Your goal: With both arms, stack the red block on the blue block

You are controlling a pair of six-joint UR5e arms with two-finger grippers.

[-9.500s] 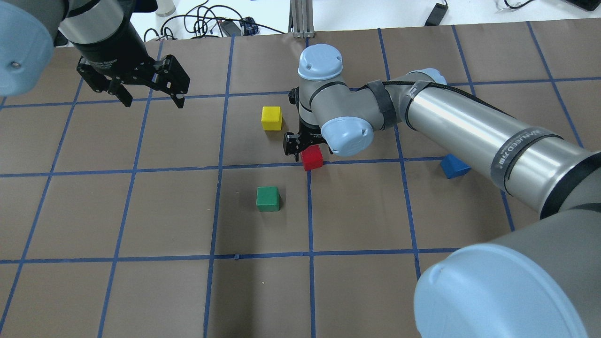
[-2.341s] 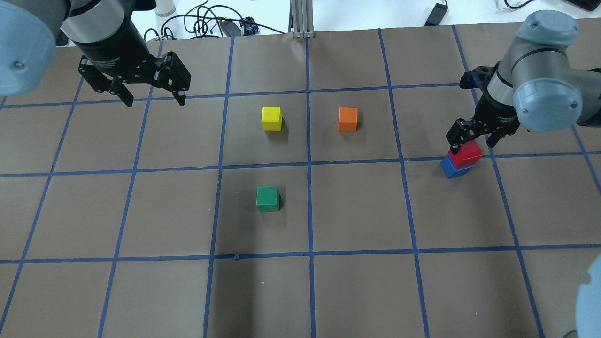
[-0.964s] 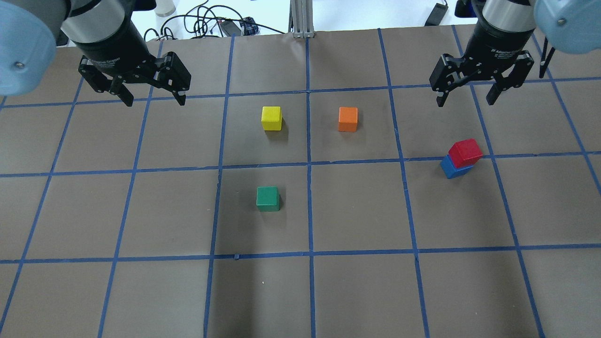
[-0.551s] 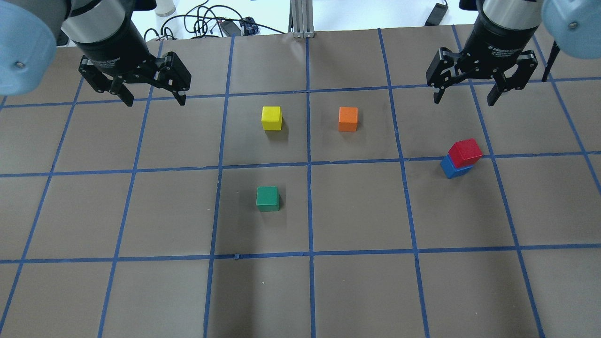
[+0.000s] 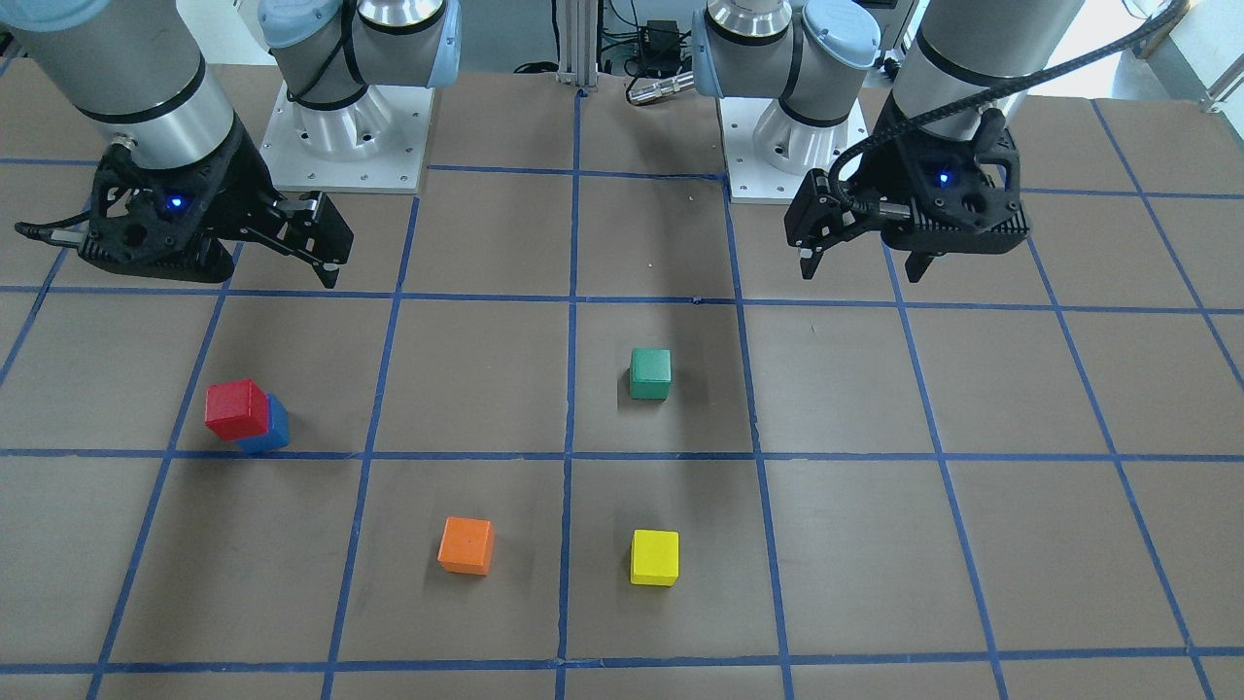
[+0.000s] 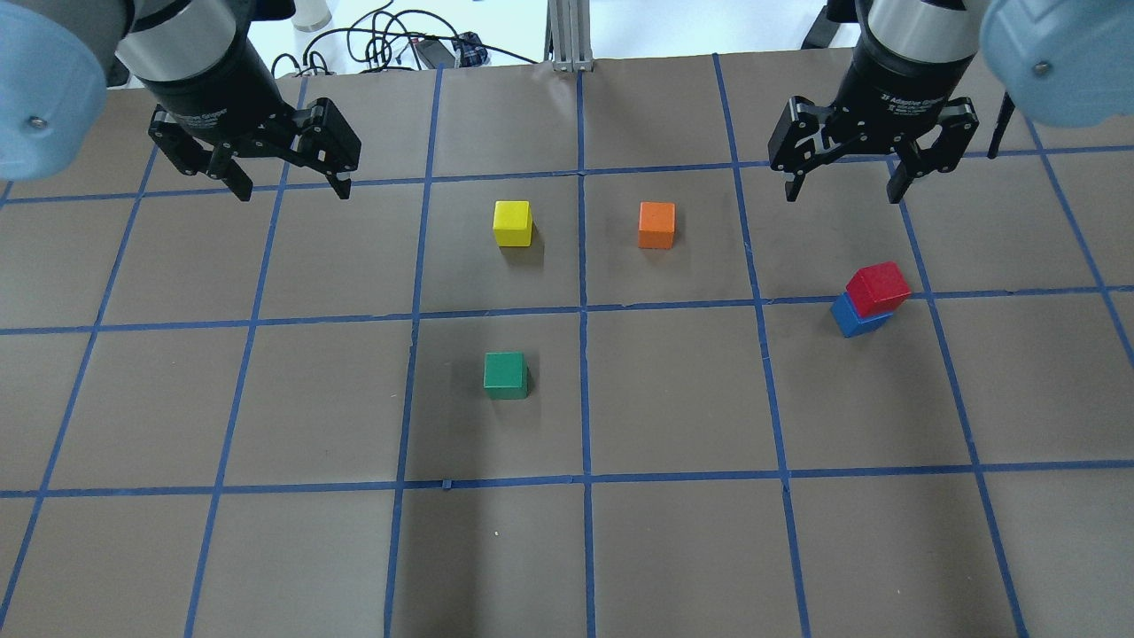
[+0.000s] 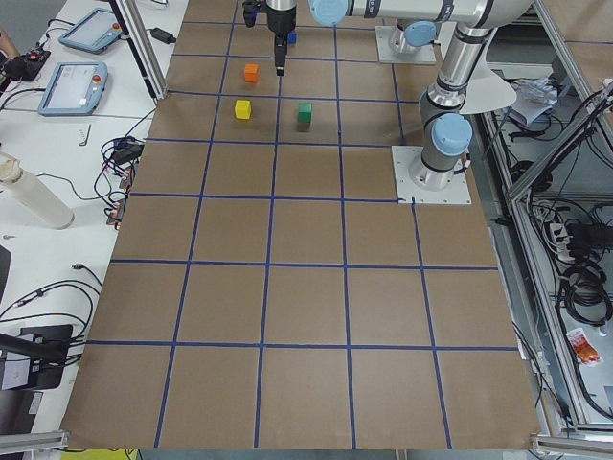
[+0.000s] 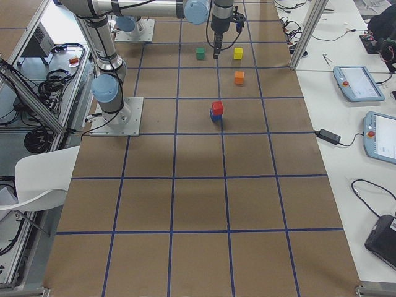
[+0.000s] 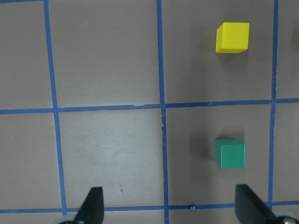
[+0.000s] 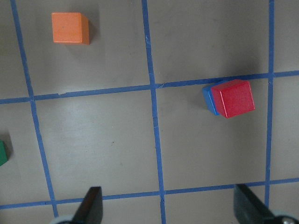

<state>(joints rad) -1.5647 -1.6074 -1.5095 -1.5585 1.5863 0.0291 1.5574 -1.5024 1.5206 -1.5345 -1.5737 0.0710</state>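
The red block is seen resting on top of the blue block. It is set slightly askew, so that one edge and a corner of the blue block are left showing beneath it. The stack is placed on the desk, well to the robot's right of the green block and a little farther from the robot than it. Neither gripper is touching the stack.

The right gripper is held raised over the desk, well to the right of the green block, with its fingers spread wide and nothing between them. The left gripper is held raised to the left of the green block, likewise spread wide and empty.

A yellow block is found straight beyond the green block. An orange block lies beyond the green block and to its right.
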